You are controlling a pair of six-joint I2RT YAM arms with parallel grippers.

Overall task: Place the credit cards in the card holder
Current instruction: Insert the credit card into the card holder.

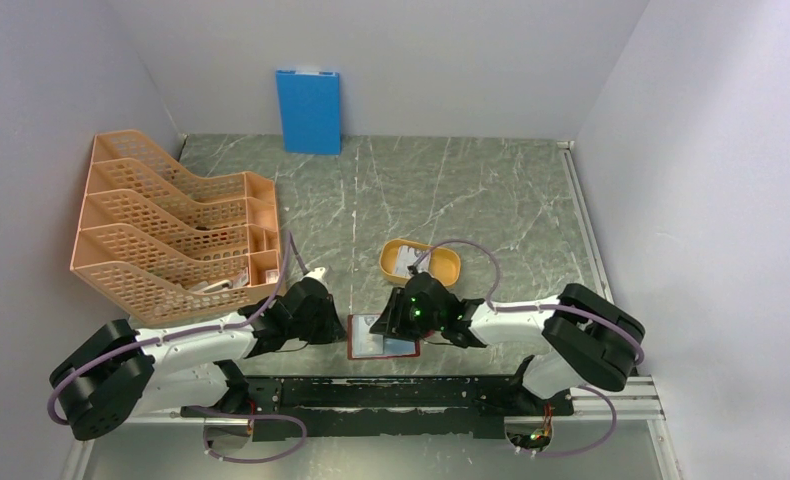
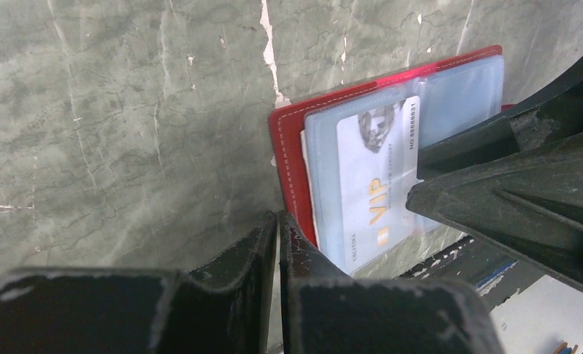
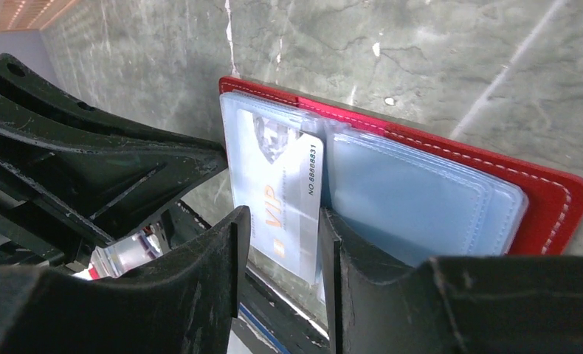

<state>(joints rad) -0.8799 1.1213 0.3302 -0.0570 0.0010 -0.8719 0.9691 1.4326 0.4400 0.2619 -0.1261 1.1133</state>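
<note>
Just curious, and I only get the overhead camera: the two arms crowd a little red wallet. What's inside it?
Observer: The right wrist camera shows the card holder lying open, with clear plastic sleeves inside.
Operator: Any card there?
Observer: Yes, a white credit card printed VIP in gold lies at those sleeves, between the right gripper's fingers.
Operator: And the other arm?
Observer: The left wrist camera shows the left gripper shut, its tip beside the holder's red edge.

Soft, even overhead light leaves only faint shadows on the table point(image 1: 471, 190). In both wrist views the near fingers point(image 3: 200, 295) are dark and blurred, the print on the card point(image 3: 285, 184) sharp.
</note>
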